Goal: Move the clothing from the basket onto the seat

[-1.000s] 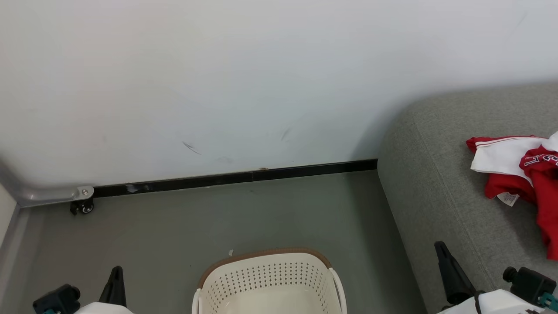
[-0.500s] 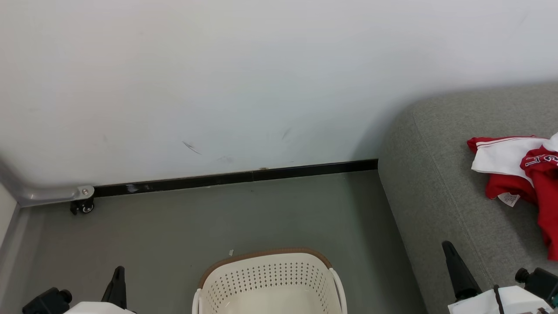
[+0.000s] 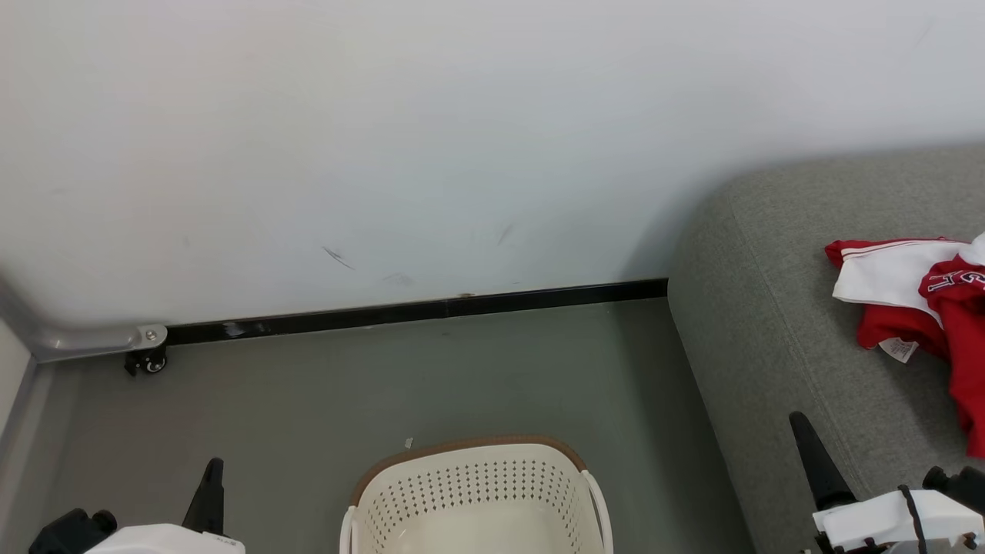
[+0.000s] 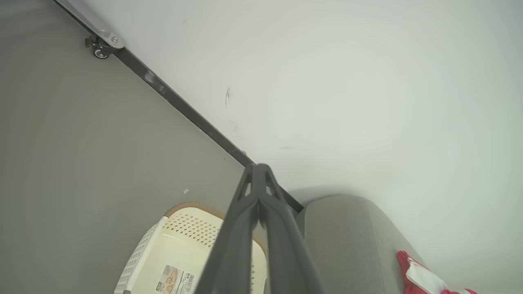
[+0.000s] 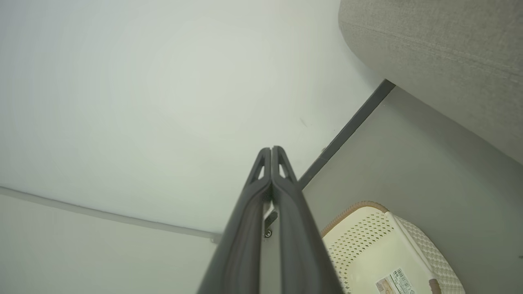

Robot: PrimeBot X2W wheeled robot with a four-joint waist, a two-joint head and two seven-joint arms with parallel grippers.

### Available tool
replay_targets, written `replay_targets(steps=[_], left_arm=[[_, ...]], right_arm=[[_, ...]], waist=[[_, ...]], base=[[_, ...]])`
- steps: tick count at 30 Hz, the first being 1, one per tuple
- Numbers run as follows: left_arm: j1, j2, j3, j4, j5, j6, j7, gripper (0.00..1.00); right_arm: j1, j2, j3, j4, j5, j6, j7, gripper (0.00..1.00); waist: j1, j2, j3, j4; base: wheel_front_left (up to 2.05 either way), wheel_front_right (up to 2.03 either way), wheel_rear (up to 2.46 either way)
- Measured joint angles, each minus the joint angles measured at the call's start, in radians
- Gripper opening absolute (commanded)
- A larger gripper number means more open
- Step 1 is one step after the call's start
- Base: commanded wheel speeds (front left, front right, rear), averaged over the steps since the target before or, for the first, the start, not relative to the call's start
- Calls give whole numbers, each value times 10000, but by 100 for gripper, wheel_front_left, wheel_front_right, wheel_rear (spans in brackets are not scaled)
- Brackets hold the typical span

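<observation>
You've got the seat (image 3: pixel 769 308) at right with the clothing (image 3: pixel 908 300) heaped on it, unchanged from a second ago. The basket (image 3: pixel 477 485) sits on the floor (image 3: pixel 308 400) near the seat's left side, bare bottom and label (image 4: pixel 175 279) showing. Right gripper (image 5: pixel 271 152) has slid right in the head view and left gripper (image 4: pixel 258 169) slightly right too, both clenched with fingers pressed together on nothing.
</observation>
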Motion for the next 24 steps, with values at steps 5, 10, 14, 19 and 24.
replay_targets(steps=[5, 10, 14, 19, 24], left_arm=[[-58, -59, 111, -4, -662, -174, 178, 0], [-68, -104, 226, -23, -1327, -314, 339, 0], [-79, -150, 318, -36, -1877, -483, 437, 0], [-197, -196, 437, -44, -2539, -660, 617, 0], [-248, -249, 548, -58, -3200, -834, 782, 0]], right_arm=[[-89, -21, -35, 100, 775, 0, 199, 0], [-221, -69, -92, 151, 1553, 0, 311, 0], [-334, -100, -119, 217, 2197, 0, 401, 0], [-374, -173, -163, 313, 2984, 0, 566, 0], [-490, -198, -188, 395, 3774, 0, 719, 0]], waist=[[-24, 0, 60, 3], [-33, 0, 108, 7], [-36, 0, 138, 10], [-39, 0, 168, 13], [-41, 0, 194, 17]], base=[[0, 0, 0], [0, 0, 0], [0, 0, 0], [0, 0, 0], [0, 0, 0]])
